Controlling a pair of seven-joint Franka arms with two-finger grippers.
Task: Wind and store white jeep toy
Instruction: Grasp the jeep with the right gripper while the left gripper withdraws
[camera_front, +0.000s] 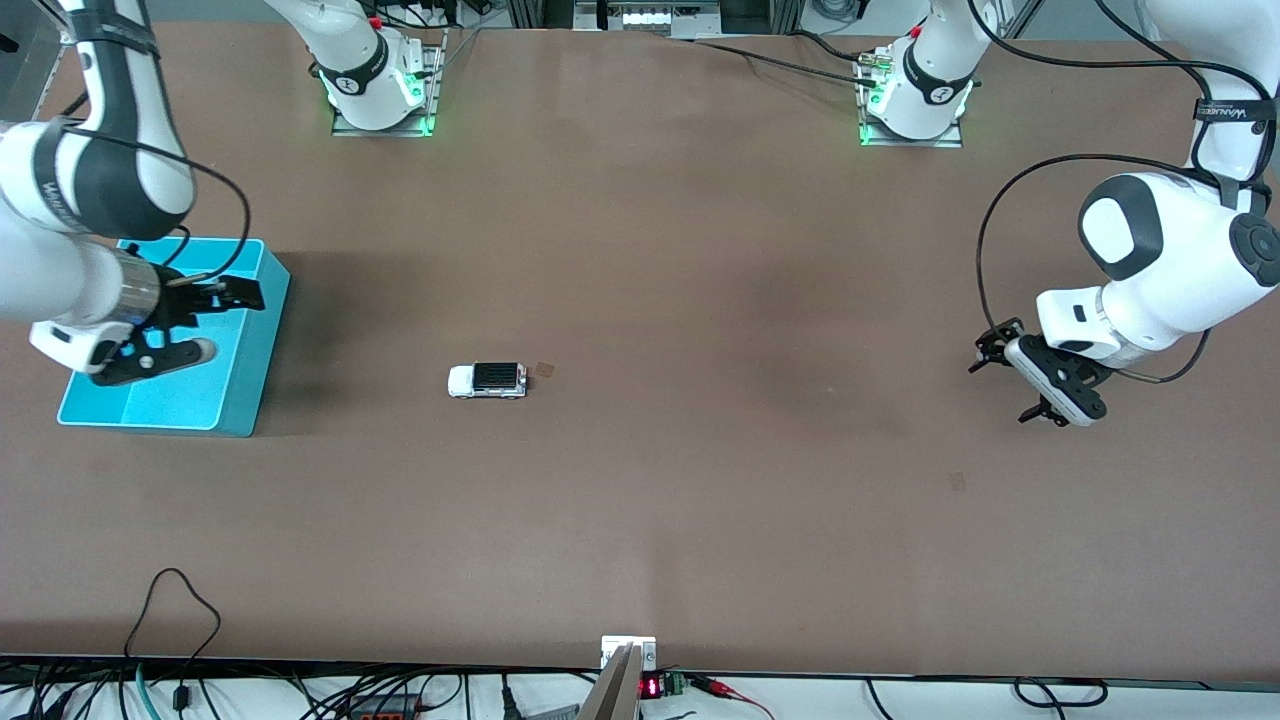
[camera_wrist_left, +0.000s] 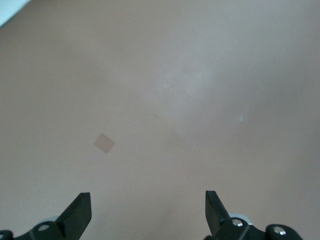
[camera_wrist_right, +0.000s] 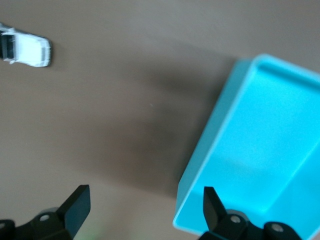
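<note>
On the brown table (camera_front: 640, 250), near its middle, the white jeep toy (camera_front: 487, 380) is seen standing on its wheels, all alone, with nothing touching it. Its black roof is turned up. At the right arm's end of the table, a cyan bin (camera_front: 245, 370) is placed, well apart from the toy.

Over the bin, the right gripper (camera_front: 195, 322) is held up in the air, with the arm bent and reaching in from the edge of the front view. Its two black fingers (camera_wrist_right: 75, 207) are spread apart and nothing is held between them. From the right wrist view, a large part of the bin is shown, and the toy (camera_wrist_right: 27, 48) is cut off at the picture's edge.

At the left arm's end, the left gripper (camera_front: 1012, 380) is held over bare table, with the arm folded at the elbow. Its fingers (camera_wrist_left: 80, 212) are spread wide too, and nothing is held. A small pale square mark (camera_wrist_left: 104, 143) is seen on the table under it. Much of both arms is cut off at the edges of the front view.
</note>
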